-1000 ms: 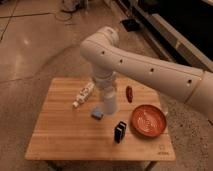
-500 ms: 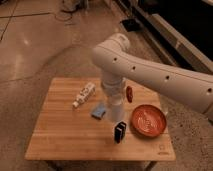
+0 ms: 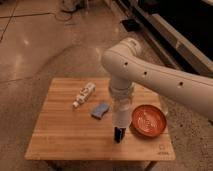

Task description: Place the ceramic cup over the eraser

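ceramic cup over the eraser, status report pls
Gripper shut on ceramic cup, directly above eraser. Not yet set down. Red bowl close beside.

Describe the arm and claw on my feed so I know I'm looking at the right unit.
The arm is a thick, glossy white tube with rounded joints and a row of small dark dots along its side. It narrows through a ringed wrist to the claw, which hangs over the wooden table by the red bowl. No cables or lettering show.

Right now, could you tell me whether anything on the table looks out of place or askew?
Only the white tube lies on its side. The gripper, shut on the ceramic cup, is just above the eraser; bowl and sponge sit flat.
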Robot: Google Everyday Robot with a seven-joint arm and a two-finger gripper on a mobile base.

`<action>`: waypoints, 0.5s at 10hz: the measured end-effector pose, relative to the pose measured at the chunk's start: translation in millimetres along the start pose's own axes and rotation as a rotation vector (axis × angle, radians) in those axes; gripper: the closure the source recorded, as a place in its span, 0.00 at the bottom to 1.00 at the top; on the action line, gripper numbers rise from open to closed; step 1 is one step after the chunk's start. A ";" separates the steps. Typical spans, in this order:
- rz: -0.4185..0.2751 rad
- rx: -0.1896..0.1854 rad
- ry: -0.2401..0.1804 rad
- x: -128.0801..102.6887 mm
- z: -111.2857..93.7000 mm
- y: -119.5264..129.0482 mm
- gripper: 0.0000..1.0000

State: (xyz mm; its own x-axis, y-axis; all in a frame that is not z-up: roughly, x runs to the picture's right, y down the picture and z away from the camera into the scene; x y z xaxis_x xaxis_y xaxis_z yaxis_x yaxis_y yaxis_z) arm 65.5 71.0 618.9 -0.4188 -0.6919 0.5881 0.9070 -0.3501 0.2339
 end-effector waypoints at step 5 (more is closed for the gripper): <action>0.033 0.024 -0.021 -20.4 18.1 -3.5 0.86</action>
State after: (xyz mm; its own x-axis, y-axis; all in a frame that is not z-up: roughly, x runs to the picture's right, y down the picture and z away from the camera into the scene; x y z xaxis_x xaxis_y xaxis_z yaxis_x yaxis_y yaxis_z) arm 71.7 97.8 620.1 -0.3881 -0.6893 0.6117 0.9211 -0.3121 0.2326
